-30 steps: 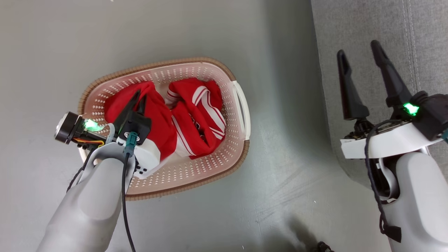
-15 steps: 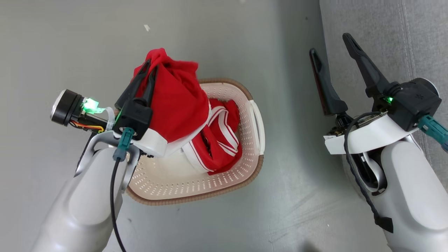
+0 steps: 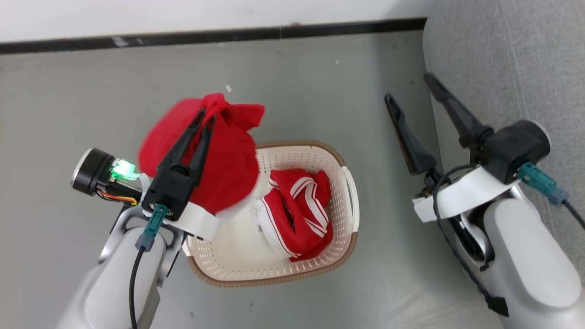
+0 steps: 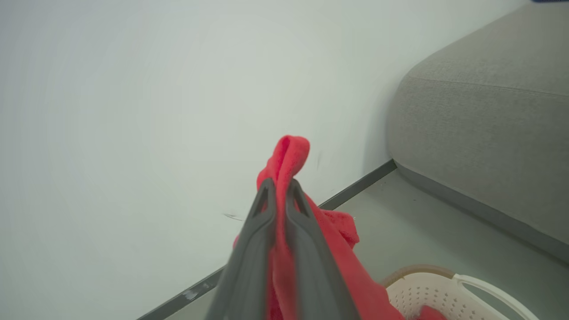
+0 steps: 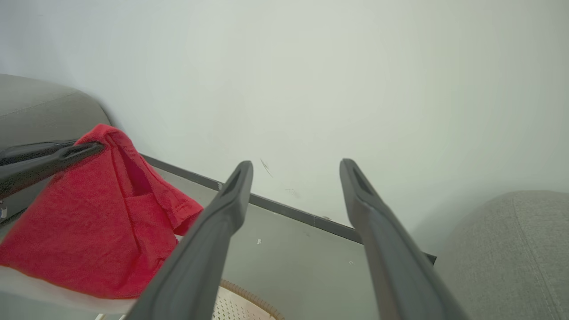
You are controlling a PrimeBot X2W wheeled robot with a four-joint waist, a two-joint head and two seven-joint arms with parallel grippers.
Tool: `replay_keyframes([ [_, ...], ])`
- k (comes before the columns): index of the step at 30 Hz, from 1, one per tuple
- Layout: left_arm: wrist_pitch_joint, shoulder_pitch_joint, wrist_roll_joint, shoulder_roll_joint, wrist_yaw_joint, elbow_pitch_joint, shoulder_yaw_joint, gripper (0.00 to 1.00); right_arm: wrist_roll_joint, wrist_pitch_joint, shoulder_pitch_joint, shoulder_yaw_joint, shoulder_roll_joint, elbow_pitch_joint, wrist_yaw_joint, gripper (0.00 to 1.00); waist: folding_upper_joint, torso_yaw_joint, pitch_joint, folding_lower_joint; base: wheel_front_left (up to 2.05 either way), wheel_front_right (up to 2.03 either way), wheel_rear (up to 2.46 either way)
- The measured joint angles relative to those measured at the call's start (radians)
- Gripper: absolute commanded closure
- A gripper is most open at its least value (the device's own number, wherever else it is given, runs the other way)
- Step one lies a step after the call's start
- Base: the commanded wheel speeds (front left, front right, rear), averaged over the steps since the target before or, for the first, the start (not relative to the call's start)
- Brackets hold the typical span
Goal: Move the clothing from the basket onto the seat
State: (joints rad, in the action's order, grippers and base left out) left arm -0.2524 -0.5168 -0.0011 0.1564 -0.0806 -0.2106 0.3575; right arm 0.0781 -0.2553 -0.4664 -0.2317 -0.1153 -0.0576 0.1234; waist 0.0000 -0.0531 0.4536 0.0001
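Observation:
My left gripper (image 3: 206, 114) is shut on the plain red garment (image 3: 228, 160), which hangs lifted above the left end of the cream basket (image 3: 320, 269). In the left wrist view the closed fingers (image 4: 266, 213) pinch a fold of that red garment (image 4: 289, 155). The striped red garment (image 3: 299, 214) lies inside the basket at its right. My right gripper (image 3: 409, 89) stands open with nothing in it, beside the edge of the grey seat (image 3: 502, 68); its own view shows the spread fingers (image 5: 240, 178) and the lifted garment (image 5: 98, 222) at the left.
Grey floor surrounds the basket. A white wall with a dark baseboard (image 3: 205, 36) runs along the far side. The seat fills the right side, its rounded corner (image 4: 466, 133) near the wall.
My left gripper has lifted the plain red garment up out of the basket. The camera has tilted, bringing the wall and baseboard into view. The right gripper stays open.

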Motion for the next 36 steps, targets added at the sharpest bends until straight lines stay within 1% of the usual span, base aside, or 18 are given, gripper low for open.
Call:
replay_keyframes([
  [6, 0.000, 0.034, -0.015, 0.010, 0.036, 0.058, 0.017, 1.00, 0.007, 0.000, 0.057, -0.026, -0.025, -0.030, 0.000, 0.00, 0.0000, 0.018, -0.080, 0.0000, 0.00, 0.00, 0.00],
  [17, 0.000, 0.079, -0.034, 0.031, 0.103, 0.096, 0.057, 1.00, 0.041, 0.000, 0.158, -0.138, -0.081, -0.075, 0.000, 0.00, 0.0000, 0.038, -0.223, -0.0001, 0.00, 0.00, 0.00],
  [22, 0.000, 0.080, -0.034, 0.035, 0.132, 0.119, 0.082, 1.00, 0.072, 0.000, 0.186, -0.200, -0.090, -0.082, 0.000, 0.00, 0.0000, 0.042, -0.283, 0.0000, 0.00, 0.00, 0.00],
  [29, 0.000, 0.085, -0.034, 0.038, 0.154, 0.151, 0.115, 1.00, 0.154, 0.000, 0.204, -0.283, -0.105, -0.081, 0.000, 0.00, 0.0000, 0.044, -0.357, 0.0000, 0.00, 0.00, 0.00],
  [36, 0.006, 0.099, -0.035, 0.032, 0.173, 0.211, 0.166, 1.00, 0.260, 0.002, 0.218, -0.407, -0.131, -0.056, 0.000, 0.00, 0.0000, 0.044, -0.427, -0.0001, 0.00, 0.00, 0.00],
])
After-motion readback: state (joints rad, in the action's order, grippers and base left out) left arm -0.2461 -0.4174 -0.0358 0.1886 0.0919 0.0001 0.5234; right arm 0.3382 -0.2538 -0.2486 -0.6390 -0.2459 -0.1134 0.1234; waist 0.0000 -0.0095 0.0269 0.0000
